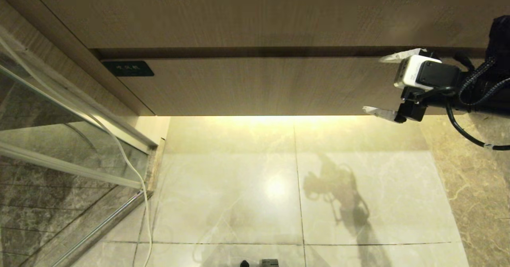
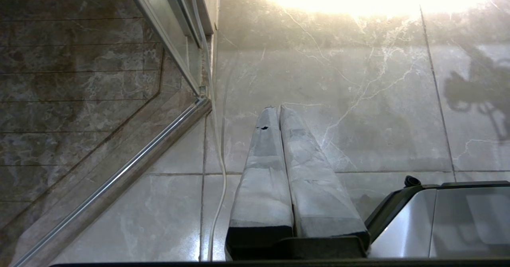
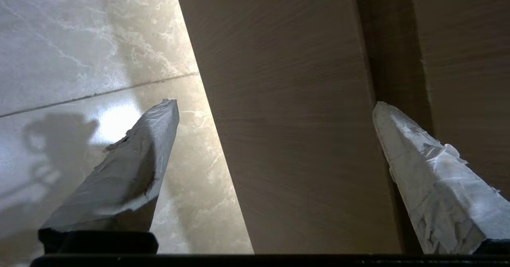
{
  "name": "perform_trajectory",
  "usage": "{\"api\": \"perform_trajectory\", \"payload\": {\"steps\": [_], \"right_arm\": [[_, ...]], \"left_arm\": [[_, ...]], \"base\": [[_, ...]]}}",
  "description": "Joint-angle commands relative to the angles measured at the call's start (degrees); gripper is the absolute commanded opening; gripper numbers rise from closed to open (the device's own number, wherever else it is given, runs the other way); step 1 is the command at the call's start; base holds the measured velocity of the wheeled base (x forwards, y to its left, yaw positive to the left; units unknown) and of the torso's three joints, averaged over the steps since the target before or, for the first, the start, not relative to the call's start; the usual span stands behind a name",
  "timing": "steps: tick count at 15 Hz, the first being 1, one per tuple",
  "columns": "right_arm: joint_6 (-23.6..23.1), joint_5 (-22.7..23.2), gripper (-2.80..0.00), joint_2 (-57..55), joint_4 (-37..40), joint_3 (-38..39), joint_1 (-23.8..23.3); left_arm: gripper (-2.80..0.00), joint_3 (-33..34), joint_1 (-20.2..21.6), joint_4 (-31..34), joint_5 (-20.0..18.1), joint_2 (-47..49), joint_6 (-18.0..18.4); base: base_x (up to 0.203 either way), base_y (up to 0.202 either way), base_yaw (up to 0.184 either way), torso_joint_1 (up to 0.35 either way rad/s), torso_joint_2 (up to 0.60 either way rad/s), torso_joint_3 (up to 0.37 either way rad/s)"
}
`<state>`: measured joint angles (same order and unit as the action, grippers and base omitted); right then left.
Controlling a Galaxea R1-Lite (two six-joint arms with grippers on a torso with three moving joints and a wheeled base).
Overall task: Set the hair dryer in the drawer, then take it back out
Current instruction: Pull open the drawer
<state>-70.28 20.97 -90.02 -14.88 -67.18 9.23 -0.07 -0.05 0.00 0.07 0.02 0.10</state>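
1. The drawer (image 1: 259, 85) is pushed shut, with its small dark label (image 1: 127, 68) near its left end.
2. The right tool (image 1: 382, 84) is spread wide and holds nothing. It sits in front of the drawer's right end.
3. The left tool (image 2: 279, 115) is pressed shut and empty. It points at the floor (image 2: 358, 99).
4. The hair dryer cannot be seen.

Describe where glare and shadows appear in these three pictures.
Head view: warm light spills from under the closed light wood-grain drawer onto the glossy marble floor, with the arm's shadow nearby. Left wrist view: strong glare washes out the top edge. Right wrist view: the open right pincer is lit, its shadow on the floor.
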Motion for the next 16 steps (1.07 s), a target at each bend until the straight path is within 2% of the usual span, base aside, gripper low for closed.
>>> {"api": "perform_trajectory", "payload": {"steps": [1, 7, 16], "right_arm": [[-0.55, 0.04, 0.0, -2.8, -0.24, -0.77, -0.19], [-0.47, -0.14, 0.0, -7.68, -0.56, -7.3, -0.79], [-0.47, -0.31, 0.0, -4.02, 0.99, -6.29, -0.7]], "left_arm": [[-2.8, 0.07, 0.04, 0.0, 0.01, -0.02, -0.01], [-2.8, -0.01, -0.04, 0.0, 0.01, -0.02, -0.01], [-2.8, -0.01, -0.04, 0.0, 0.01, -0.02, -0.1]], "base": [[0.0, 0.0, 0.0, 0.0, 0.0, 0.0], [0.0, 0.0, 0.0, 0.0, 0.0, 0.0], [0.0, 0.0, 0.0, 0.0, 0.0, 0.0]]}}
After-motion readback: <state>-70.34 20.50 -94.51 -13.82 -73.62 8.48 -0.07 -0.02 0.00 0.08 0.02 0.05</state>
